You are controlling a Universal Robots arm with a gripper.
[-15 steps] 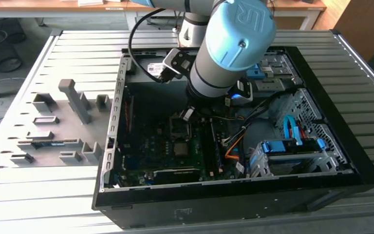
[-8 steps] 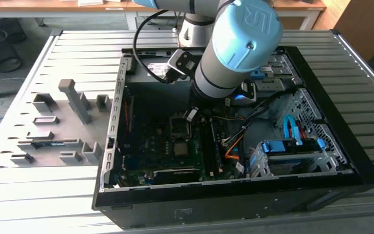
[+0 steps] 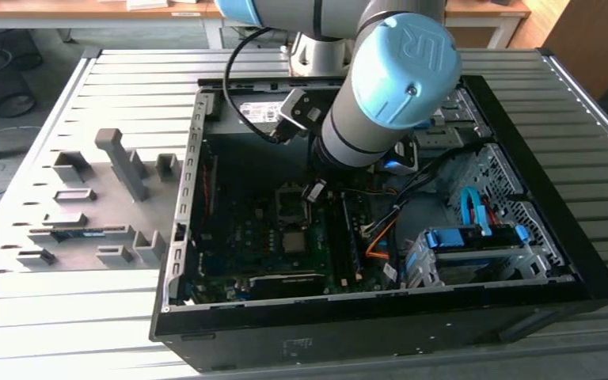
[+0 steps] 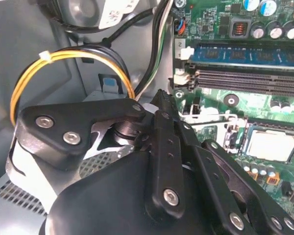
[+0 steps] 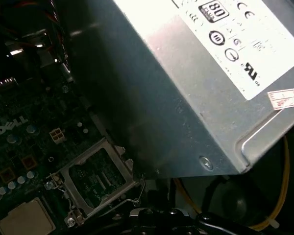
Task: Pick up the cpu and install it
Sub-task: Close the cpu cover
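The cpu (image 3: 295,241) is a small silver-grey square lying flat in its socket on the green motherboard (image 3: 251,237) inside the open computer case. In both wrist views the cpu (image 4: 269,143) (image 5: 23,221) sits by itself with nothing touching it. The socket's dark hinged frame (image 5: 95,177) stands swung open beside it, also seen as the frame (image 3: 291,204). My black gripper (image 3: 312,190) hangs over that frame, a little beyond the cpu toward the power supply. The gripper's linkage (image 4: 161,161) is in the second wrist view; nothing shows in its grasp.
The grey power-supply box (image 5: 196,83) is close by the gripper. Yellow and black cables (image 4: 68,61) loop beside it. Long memory slots (image 4: 245,73) run next to the socket. A drive cage with blue parts (image 3: 473,241) fills the case's right side. Grey fixtures (image 3: 104,198) stand outside on the left.
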